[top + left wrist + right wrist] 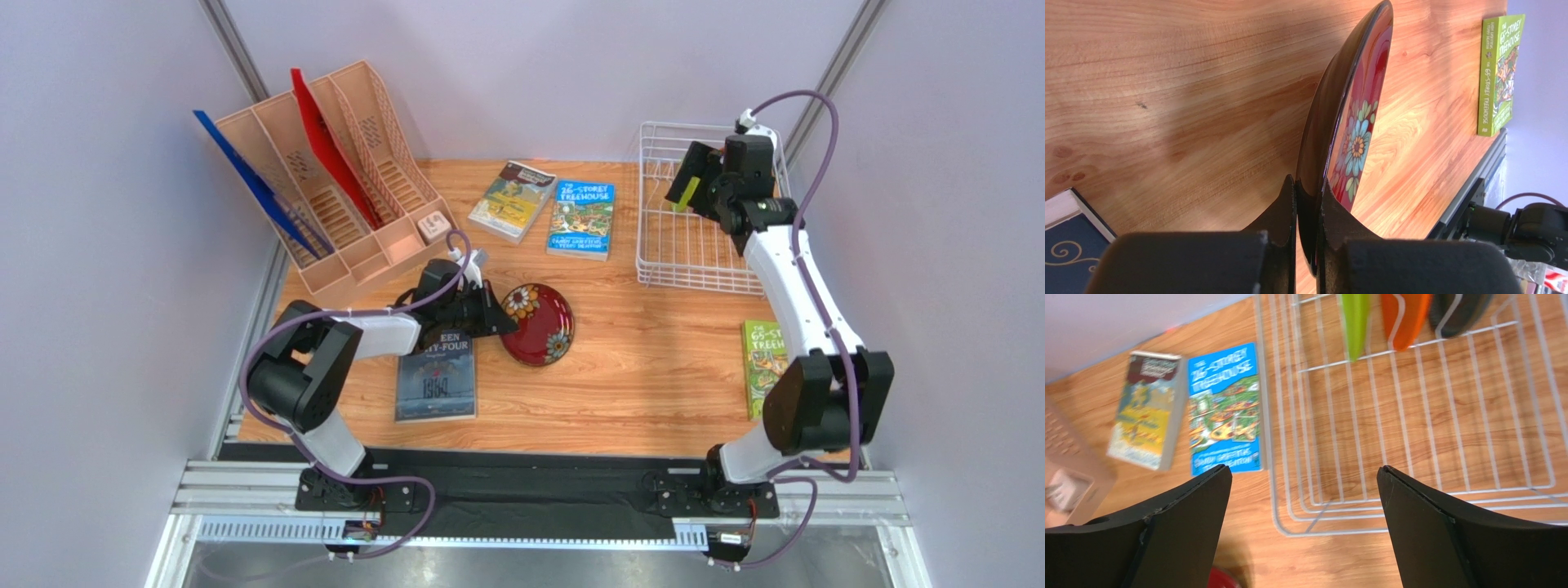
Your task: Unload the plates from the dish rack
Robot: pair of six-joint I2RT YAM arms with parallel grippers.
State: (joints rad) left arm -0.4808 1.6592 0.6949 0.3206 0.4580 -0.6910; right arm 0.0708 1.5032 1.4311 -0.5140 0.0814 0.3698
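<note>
One plate is out of the rack and three are left. The left gripper (1308, 190) is clamped on the rim of the dark red floral plate (1352, 122), holding it on edge at the middle of the wooden table (662, 368). At far right, the right gripper (1303, 471) hangs empty with its fingers wide apart above the white dish rack (682, 233). There the lime green plate (1355, 321), orange plate (1403, 318) and dark grey plate (1459, 312) stand upright.
</note>
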